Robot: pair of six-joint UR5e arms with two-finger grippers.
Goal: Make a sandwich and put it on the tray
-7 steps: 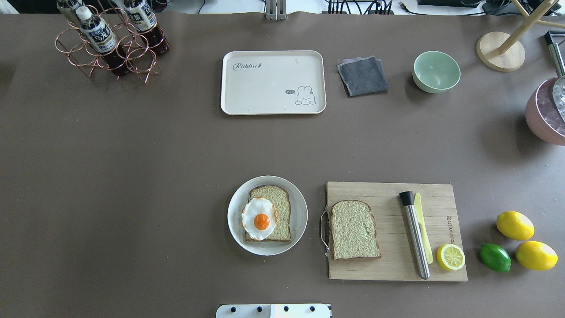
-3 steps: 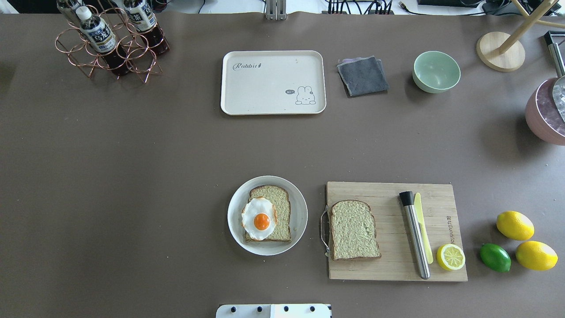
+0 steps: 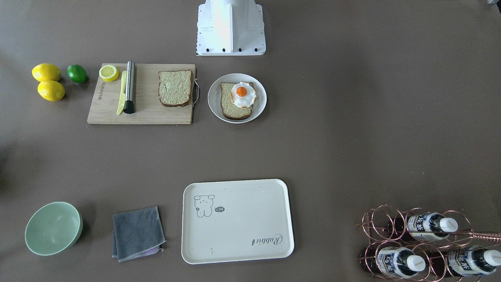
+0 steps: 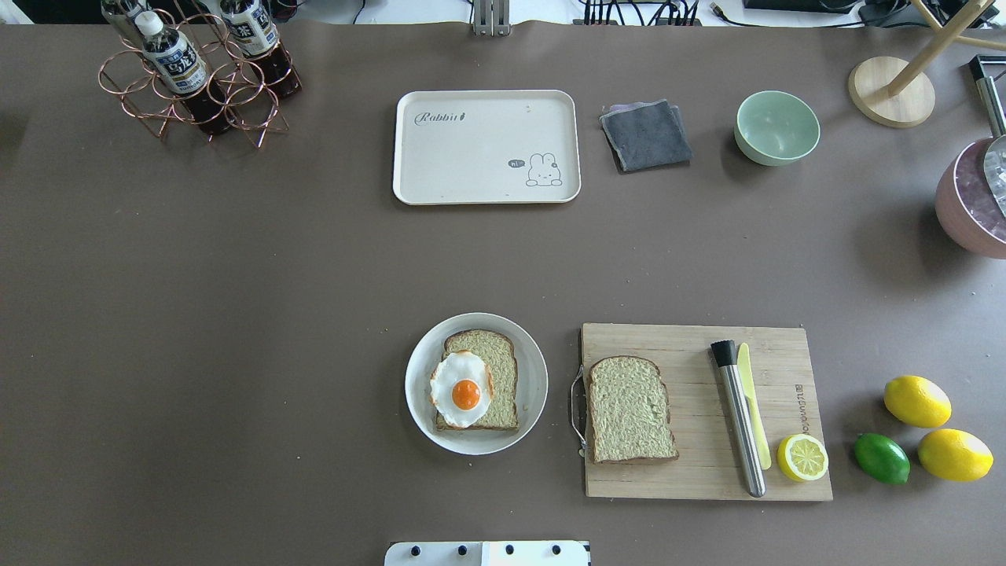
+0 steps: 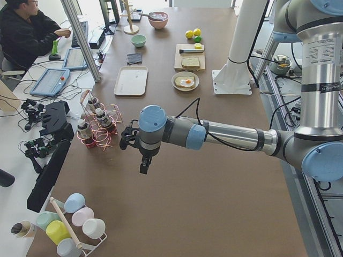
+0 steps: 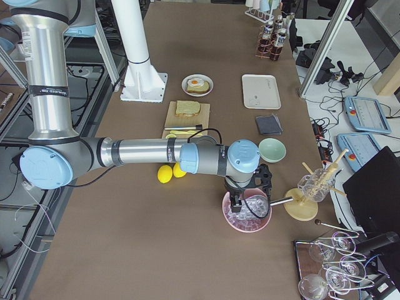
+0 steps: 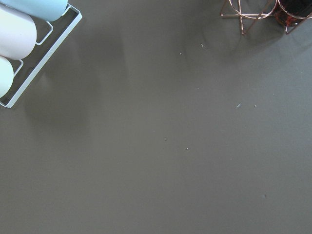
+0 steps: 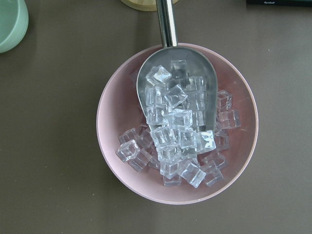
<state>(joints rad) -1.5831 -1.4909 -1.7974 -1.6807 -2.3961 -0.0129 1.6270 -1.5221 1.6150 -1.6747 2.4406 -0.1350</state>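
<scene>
One bread slice with a fried egg on it lies on a round white plate. A second slice lies on the wooden cutting board. The cream tray sits empty at the far side. Neither gripper shows in the overhead or front views. The left gripper hovers over bare table near the bottle rack. The right gripper hovers over a pink ice bowl. I cannot tell if either is open or shut.
A copper bottle rack, grey cloth and green bowl line the far side. A steel muddler, yellow knife and lemon half share the board. Lemons and a lime lie right. The ice bowl holds a scoop.
</scene>
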